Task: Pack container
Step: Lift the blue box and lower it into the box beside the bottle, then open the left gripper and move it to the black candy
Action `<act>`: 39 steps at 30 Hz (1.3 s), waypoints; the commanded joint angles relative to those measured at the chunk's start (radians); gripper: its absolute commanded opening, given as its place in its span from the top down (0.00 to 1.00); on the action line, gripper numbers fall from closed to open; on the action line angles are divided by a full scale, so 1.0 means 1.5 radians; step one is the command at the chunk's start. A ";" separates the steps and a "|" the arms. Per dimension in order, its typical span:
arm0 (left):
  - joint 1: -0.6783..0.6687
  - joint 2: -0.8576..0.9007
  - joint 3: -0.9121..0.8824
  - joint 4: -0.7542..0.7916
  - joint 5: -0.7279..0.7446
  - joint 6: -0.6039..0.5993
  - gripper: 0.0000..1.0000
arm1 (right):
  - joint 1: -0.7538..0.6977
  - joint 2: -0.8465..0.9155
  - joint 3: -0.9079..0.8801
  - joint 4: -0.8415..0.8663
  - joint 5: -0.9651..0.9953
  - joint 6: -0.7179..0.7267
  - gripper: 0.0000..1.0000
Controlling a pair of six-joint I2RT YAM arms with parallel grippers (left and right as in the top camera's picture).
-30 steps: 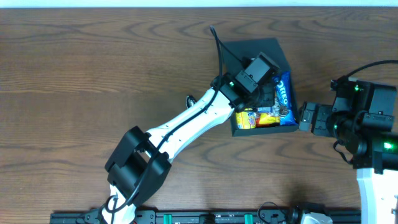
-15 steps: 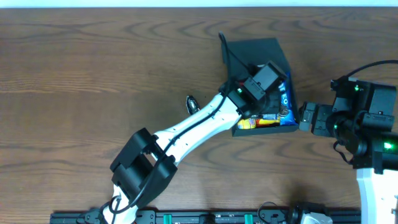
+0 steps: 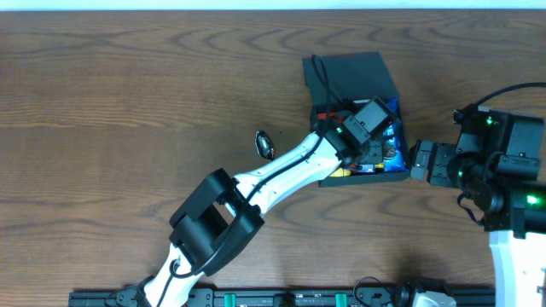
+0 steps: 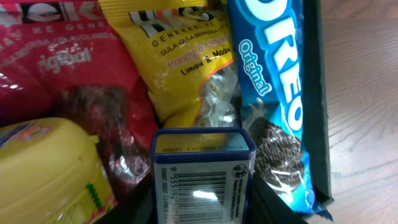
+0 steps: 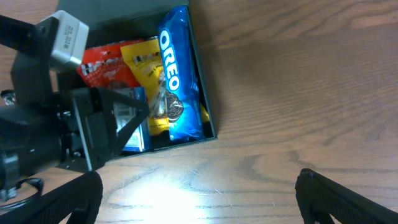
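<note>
My left end effector (image 3: 372,147) pinches a small blue barcoded box (image 4: 202,174) low inside the container (image 3: 350,72), near the table's middle, likely to slot it beside the Oreo pack (image 4: 273,112). Right end effector (image 3: 417,160) spread, held still high above the table, right of the container.

Container (image 3: 350,68): dark teal-green, plain matte, lid and walls alike.
Oreo packet (image 4: 273,106): bright blue, white lettering, dark brown biscuit printed low down.
Sweet packet (image 4: 180,68): yellow, black and red print, clear window.
Red packet (image 4: 56,62): red-pink, white lettering, dark patch.
Tub (image 4: 43,168): yellow, faint green marks.
Box (image 4: 202,177): navy rim, white panel with black barcode.
Table (image 3: 128,102): dark brown, wavy wood grain.
Left arm (image 3: 273,166): white shell, black joints.
</note>
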 commanded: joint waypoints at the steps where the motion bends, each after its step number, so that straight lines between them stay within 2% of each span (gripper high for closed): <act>1: 0.002 -0.006 0.016 0.009 -0.008 -0.005 0.94 | -0.005 -0.002 0.008 0.001 0.000 -0.001 0.01; 2: 0.002 -0.006 0.016 0.008 -0.008 -0.005 0.85 | -0.005 -0.002 0.008 0.001 0.000 -0.001 0.01; 3: 0.002 -0.005 0.016 0.008 -0.008 -0.005 0.68 | -0.005 -0.002 0.008 0.001 0.000 -0.001 0.01; 7: 0.002 -0.006 0.016 0.009 -0.008 -0.005 0.58 | -0.005 -0.002 0.008 0.001 0.000 -0.001 0.01; 13: 0.002 -0.006 0.016 0.012 -0.008 -0.005 0.30 | -0.005 -0.002 0.008 0.001 0.000 -0.001 0.01; 21: 0.002 -0.006 0.038 0.022 -0.008 0.012 0.29 | -0.005 -0.002 0.008 0.000 0.000 -0.001 0.01; 25: 0.002 -0.007 0.093 -0.016 -0.017 0.036 0.27 | -0.005 -0.002 0.008 -0.001 0.000 -0.001 0.01; 32: 0.011 -0.008 0.259 -0.218 -0.113 0.106 0.19 | -0.005 -0.002 0.008 -0.002 0.000 -0.001 0.01; 39: 0.091 -0.027 0.340 -0.464 -0.089 0.107 0.14 | -0.005 -0.002 0.008 -0.002 0.000 -0.001 0.01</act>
